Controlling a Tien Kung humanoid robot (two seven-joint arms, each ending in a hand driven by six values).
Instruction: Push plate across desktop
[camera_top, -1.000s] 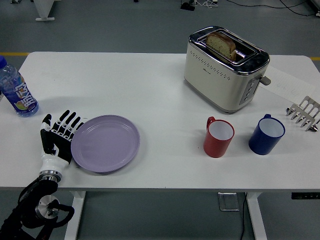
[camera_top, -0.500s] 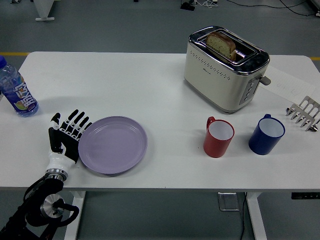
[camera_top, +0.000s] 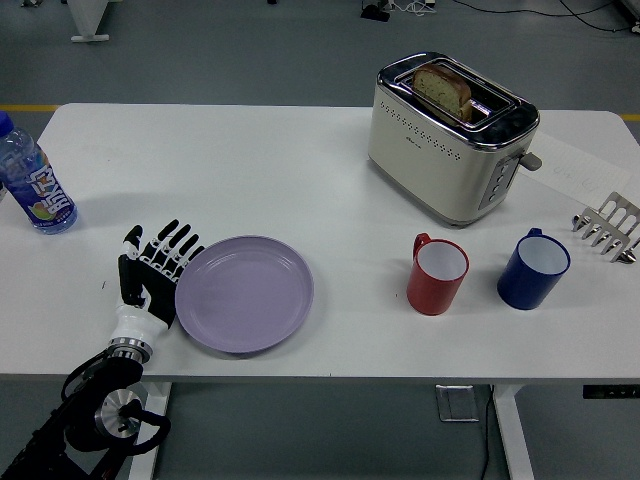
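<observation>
A lilac plate (camera_top: 246, 293) lies flat on the white table (camera_top: 300, 180) near the front edge, left of centre. My left hand (camera_top: 158, 270) rests on the table against the plate's left rim, its black-and-white fingers spread and holding nothing. The left arm comes up from the lower left corner. The right arm is out of view.
A red mug (camera_top: 438, 274) and a blue mug (camera_top: 534, 269) stand to the right of the plate. A cream toaster (camera_top: 450, 137) with a slice of bread stands at the back. A water bottle (camera_top: 32, 181) is at the far left, a metal rack (camera_top: 610, 229) at the right edge.
My left hand has moved to the right along the table, and the plate has slid to the right with it, closer to the red mug.
</observation>
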